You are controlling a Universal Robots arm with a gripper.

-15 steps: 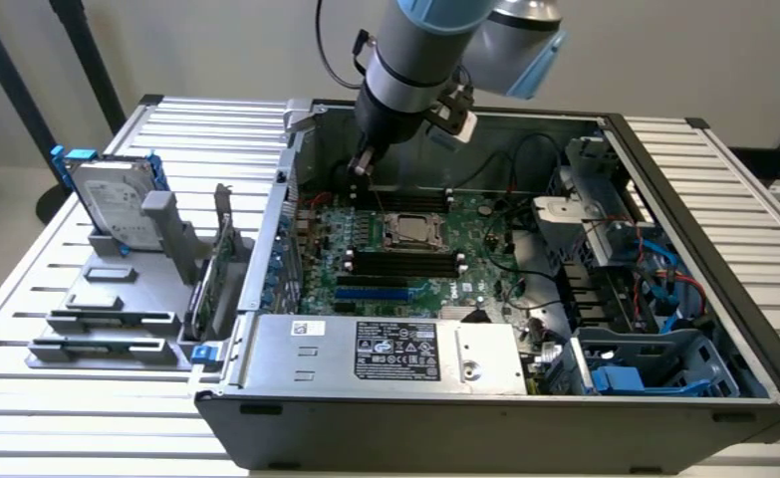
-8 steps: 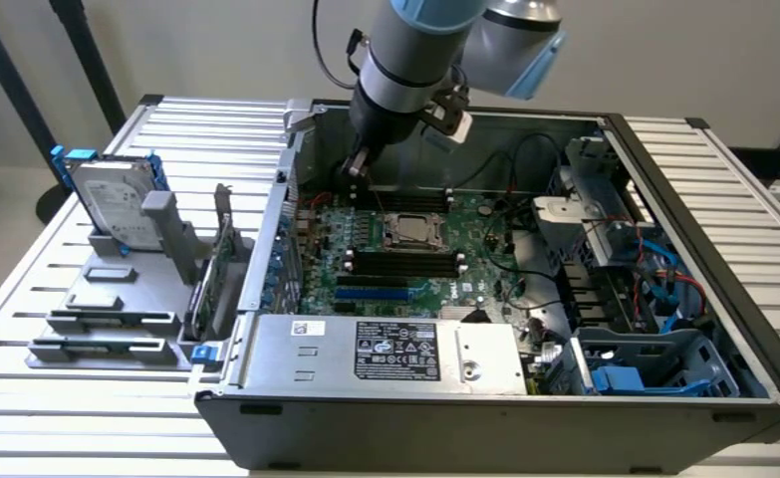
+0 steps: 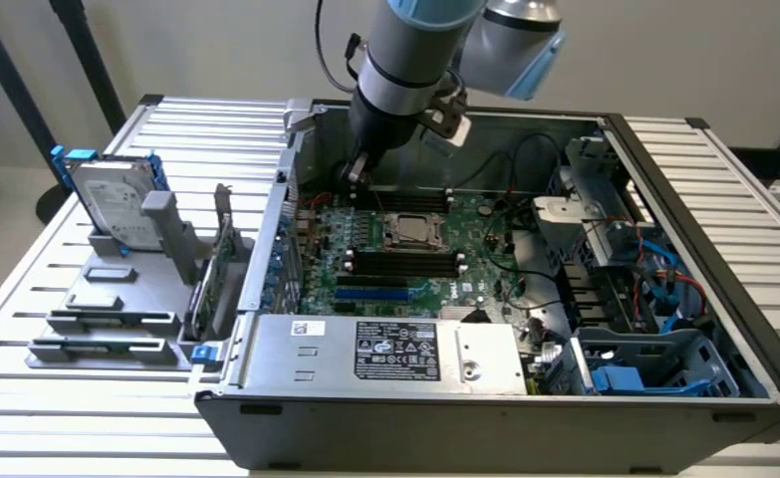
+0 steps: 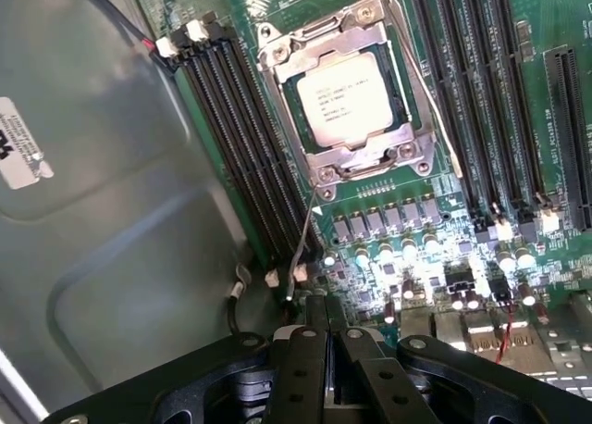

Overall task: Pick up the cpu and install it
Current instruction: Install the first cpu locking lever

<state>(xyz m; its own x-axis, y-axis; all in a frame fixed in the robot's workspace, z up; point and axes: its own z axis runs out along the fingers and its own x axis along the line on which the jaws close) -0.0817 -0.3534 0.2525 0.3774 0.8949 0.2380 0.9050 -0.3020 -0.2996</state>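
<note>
The cpu [image 4: 347, 98] sits in its socket [image 4: 407, 155] on the motherboard [image 4: 435, 285]. Its silver top faces up with the print readable, and the metal frame surrounds it. From the tool [image 4: 326, 305], the chip lies below and ahead of the tips, well apart. A row of small capacitors [image 4: 384, 257] lies between them, and a bank of black memory slots [image 4: 245, 155] runs off to one side.

The tool's fingers are pressed together with nothing pinched between them. I judge the pick and the placing done, so the step in hand is the tail end of the install.

In the exterior view the tool [image 3: 355, 175] hangs inside the open computer case [image 3: 496, 423], near its far wall. The socket sits lower than the tips and nearer the camera.

A thin wire lever [image 4: 303, 243] runs from the socket's corner towards the tool, and I cannot tell whether it is latched. If it is not, I judge the next move calls for a gentle, well-aimed push on that wire alone. It should keep off the chip's top and the slots beside it.

Far from the tool, outside the case, the hard drive [image 3: 114, 202] stands in a grey holder [image 3: 111, 299] on the worktop [image 3: 748, 209].
</note>
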